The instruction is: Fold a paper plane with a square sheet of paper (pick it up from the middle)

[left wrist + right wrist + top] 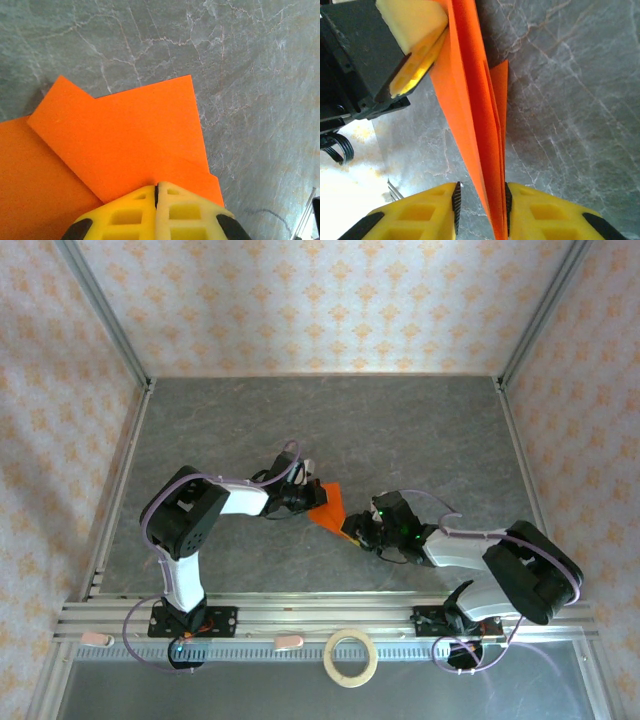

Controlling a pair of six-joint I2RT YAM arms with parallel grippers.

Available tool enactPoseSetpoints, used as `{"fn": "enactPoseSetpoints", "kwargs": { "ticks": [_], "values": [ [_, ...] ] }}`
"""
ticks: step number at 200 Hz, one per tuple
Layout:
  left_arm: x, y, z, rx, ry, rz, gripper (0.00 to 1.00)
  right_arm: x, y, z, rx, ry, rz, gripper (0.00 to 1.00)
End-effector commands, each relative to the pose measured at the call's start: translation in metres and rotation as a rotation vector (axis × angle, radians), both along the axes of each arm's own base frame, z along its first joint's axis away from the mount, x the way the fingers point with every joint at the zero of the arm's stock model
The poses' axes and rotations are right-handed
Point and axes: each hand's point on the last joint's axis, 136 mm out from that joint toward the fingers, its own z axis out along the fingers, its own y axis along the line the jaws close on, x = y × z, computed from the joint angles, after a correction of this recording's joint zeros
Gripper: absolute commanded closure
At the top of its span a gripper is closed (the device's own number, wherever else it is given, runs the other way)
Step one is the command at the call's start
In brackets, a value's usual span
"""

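Left wrist view. A: Report finger state, nearest item first.

B: Left gripper (156, 189): yellow fingers pressed together, pinching the bright orange folded paper plane (135, 135). Beyond it lies the grey marbled table (240, 60).

A: Right wrist view?

B: Right gripper (480, 195): fingers narrowly apart, with the plane's layered edge standing between them. One finger (535, 212) touches the paper; the other stands just clear. No clamp yet. Farther up, the left gripper's pad grips the same sheet.

A: Location of the plane?

B: Between both grippers, near mid-table, turned on edge. Contact with the table cannot be determined.

A: Handling?

B: Judged light, thin and easily creased or torn; loose flaps will flop. Grip the stacked centre fold, where the layers stiffen it, with gentle pressure.
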Motion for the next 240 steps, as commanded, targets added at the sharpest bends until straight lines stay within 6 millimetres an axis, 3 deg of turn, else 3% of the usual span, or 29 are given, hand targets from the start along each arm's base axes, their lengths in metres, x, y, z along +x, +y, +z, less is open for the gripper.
{"fn": "enactPoseSetpoints", "kwargs": {
  "ticks": [1, 17, 21, 61, 112, 139, 148, 178, 214, 240],
  "values": [
    [-0.015, 0.014, -0.032, 0.049, 0.107, 0.026, 1.0, 0.005, -0.003, -0.003, -0.012, -0.028, -0.023, 0.73],
    [-0.014, 0.013, -0.03, 0.039, 0.106, 0.031, 1.0, 0.004, -0.003, -0.003, -0.007, -0.031, -0.023, 0.79],
    [-0.01, 0.011, -0.018, 0.023, 0.078, 0.033, 1.0, 0.004, -0.003, -0.003, -0.002, -0.034, -0.023, 0.81],
    [-0.002, 0.007, 0.006, -0.018, 0.029, 0.049, 0.98, 0.004, -0.002, 0.004, 0.025, -0.073, -0.01, 0.95],
    [0.014, 0.015, 0.071, -0.062, -0.138, 0.125, 0.68, 0.018, -0.011, 0.024, -0.046, -0.216, -0.026, 0.99],
    [0.016, 0.033, 0.099, -0.051, -0.235, 0.191, 0.61, 0.029, -0.021, 0.041, -0.125, -0.328, -0.042, 1.0],
    [0.016, 0.04, 0.105, -0.048, -0.259, 0.215, 0.6, 0.032, -0.025, 0.041, -0.177, -0.352, -0.049, 1.0],
    [0.014, 0.064, 0.119, -0.054, -0.326, 0.305, 0.56, 0.043, -0.036, 0.068, -0.387, -0.524, -0.046, 0.99],
    [0.01, 0.099, 0.133, -0.053, -0.388, 0.427, 0.52, 0.052, -0.056, 0.094, -0.789, -0.67, -0.082, 0.99],
    [0.005, 0.13, 0.144, -0.026, -0.438, 0.521, 0.46, 0.054, -0.071, 0.097, -1.109, -0.708, -0.073, 0.96]
  ]
}}
